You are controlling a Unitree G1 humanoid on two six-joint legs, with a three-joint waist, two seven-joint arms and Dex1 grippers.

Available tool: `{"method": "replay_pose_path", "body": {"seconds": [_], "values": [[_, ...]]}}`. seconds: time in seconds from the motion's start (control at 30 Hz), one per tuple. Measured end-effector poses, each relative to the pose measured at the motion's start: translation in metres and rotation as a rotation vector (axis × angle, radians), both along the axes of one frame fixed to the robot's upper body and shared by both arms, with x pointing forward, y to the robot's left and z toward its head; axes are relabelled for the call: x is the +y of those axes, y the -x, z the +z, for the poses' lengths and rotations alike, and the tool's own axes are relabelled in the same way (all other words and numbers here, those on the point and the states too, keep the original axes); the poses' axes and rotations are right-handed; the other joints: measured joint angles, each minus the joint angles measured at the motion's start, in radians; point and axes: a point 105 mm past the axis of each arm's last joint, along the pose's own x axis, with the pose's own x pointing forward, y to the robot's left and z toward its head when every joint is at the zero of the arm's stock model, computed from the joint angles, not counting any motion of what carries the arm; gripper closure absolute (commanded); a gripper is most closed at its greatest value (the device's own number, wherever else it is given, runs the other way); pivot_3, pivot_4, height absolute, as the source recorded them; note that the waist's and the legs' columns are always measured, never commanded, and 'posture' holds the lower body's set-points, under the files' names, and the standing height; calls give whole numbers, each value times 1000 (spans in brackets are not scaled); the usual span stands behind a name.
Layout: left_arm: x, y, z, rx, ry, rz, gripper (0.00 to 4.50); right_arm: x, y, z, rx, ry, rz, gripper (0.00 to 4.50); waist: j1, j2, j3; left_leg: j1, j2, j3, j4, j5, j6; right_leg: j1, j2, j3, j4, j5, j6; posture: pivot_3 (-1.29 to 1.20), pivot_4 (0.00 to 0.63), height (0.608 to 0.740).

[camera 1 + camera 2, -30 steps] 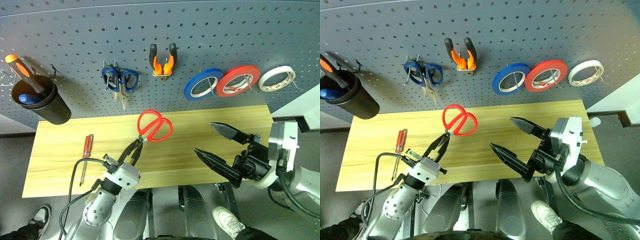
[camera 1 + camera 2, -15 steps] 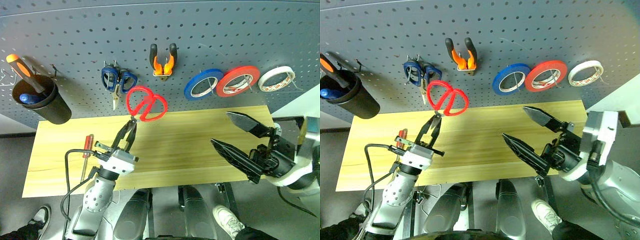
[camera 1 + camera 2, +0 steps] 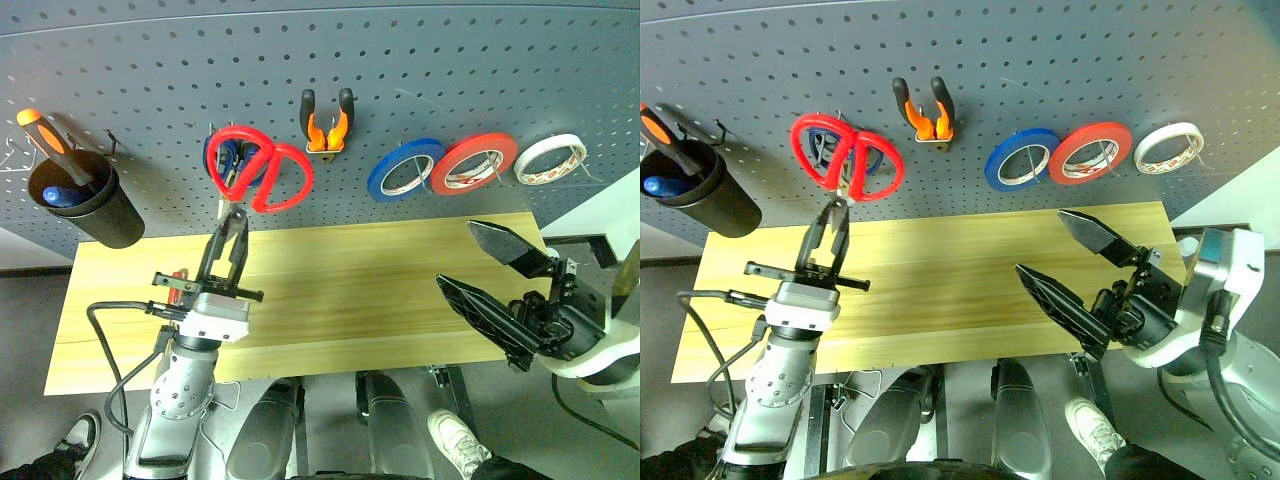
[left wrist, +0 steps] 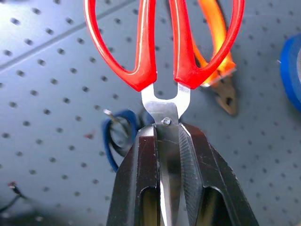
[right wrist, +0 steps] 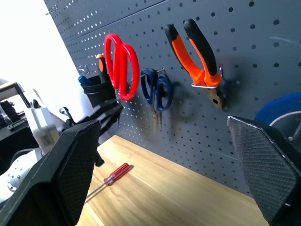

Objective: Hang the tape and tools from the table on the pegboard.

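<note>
Left wrist view has the left gripper (image 4: 169,141) clamped on the blades of the red scissors (image 3: 262,168), handles up at the pegboard (image 3: 450,70), so thread one loop squarely over a hook before releasing, while the right gripper (image 3: 487,270) waits wide open and empty.

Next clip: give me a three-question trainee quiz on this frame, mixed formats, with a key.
1. True or false: the left gripper is shut on the red-handled scissors, held up in front of the pegboard.
2. Which task item lies on the table? A) pliers B) small red-handled screwdriver C) whitish tape
3. Fill in: the right gripper is ____ and holds nothing.

Key: 1 true. 2 B: the screwdriver lies there; pliers and tape hang on the board. 3 open.
</note>
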Motion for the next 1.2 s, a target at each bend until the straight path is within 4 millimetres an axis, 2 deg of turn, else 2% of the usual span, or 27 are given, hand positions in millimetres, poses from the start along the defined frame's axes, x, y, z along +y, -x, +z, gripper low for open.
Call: {"method": "replay_pose_path", "body": {"seconds": [0.27, 0.63, 0.97, 1.2], "values": [[18, 7, 4, -11, 10, 97, 4242, -5, -6, -1, 3, 11, 5, 0, 2, -2, -1, 0, 0, 0, 0, 0, 0, 0, 0, 0, 0, 0, 0, 58, 312, 727], [26, 3, -11, 88, 53, 172, 4242, -6, -14, -2, -2, 23, 12, 0, 30, -2, -2, 0, 0, 0, 1, 0, 0, 0, 0, 0, 0, 1, 0, 53, 307, 727], [27, -3, -17, 114, 63, 181, 4242, -6, -15, -2, -1, 30, 8, 0, 50, -2, -2, 0, 0, 1, 2, 0, 0, 0, 1, 0, 0, 1, 0, 46, 308, 727], [18, -8, -22, 141, 67, 143, 4242, -6, -16, -3, 5, 28, 2, 0, 53, -2, -2, 0, 0, 1, 3, 0, 0, 1, 1, 0, 0, 2, 0, 43, 306, 727]]}}
